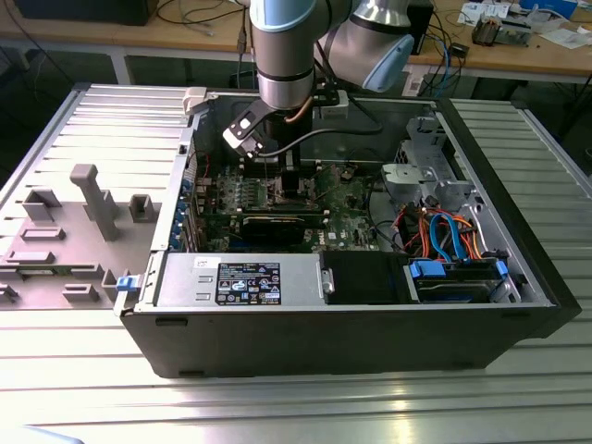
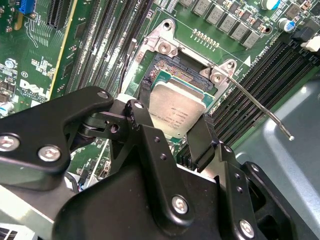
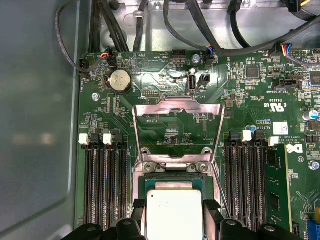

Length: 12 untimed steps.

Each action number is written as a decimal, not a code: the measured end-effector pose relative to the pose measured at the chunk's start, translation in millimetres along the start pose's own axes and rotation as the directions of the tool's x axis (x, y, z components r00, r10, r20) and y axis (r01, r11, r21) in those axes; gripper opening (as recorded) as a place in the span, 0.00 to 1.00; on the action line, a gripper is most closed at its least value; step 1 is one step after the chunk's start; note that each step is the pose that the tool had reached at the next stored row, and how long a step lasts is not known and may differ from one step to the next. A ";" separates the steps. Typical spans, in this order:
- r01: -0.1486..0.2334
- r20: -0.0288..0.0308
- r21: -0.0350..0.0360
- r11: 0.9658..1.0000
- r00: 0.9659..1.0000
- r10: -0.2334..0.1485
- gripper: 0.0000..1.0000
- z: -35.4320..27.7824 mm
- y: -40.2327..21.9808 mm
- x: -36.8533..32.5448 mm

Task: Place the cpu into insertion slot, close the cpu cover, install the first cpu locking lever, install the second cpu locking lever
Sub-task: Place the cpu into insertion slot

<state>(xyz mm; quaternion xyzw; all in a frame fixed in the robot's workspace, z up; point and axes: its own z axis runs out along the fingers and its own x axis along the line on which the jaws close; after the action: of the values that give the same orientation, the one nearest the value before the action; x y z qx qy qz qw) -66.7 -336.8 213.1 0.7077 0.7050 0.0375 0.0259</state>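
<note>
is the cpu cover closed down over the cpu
No, in the first wrist view the cpu cover is swung open away from the cpu, green board showing through its window.

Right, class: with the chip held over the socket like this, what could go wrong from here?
1. The cpu, held by the gripper, is partly over the insertion slot; a skewed drop could damage the socket's contacts.
2. The cpu cover stands open and a locking lever juts out beside the gripper; either might be snagged.

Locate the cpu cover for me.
In the first wrist view the cpu cover stands swung open off the insertion slot, between the two memory slot banks, on the side away from the gripper holding the cpu.
</note>
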 end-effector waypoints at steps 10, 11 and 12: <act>-0.016 0.002 0.000 1.000 1.000 0.016 0.54 0.3 0.0 0.0; -0.016 0.002 0.000 1.000 1.000 0.016 0.54 0.4 0.0 0.0; -0.016 0.001 0.000 1.000 1.000 0.016 0.54 0.4 0.0 0.0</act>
<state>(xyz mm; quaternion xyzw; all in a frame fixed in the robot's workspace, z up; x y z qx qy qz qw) -66.7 -336.8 212.7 0.7134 0.6993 0.0372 0.0262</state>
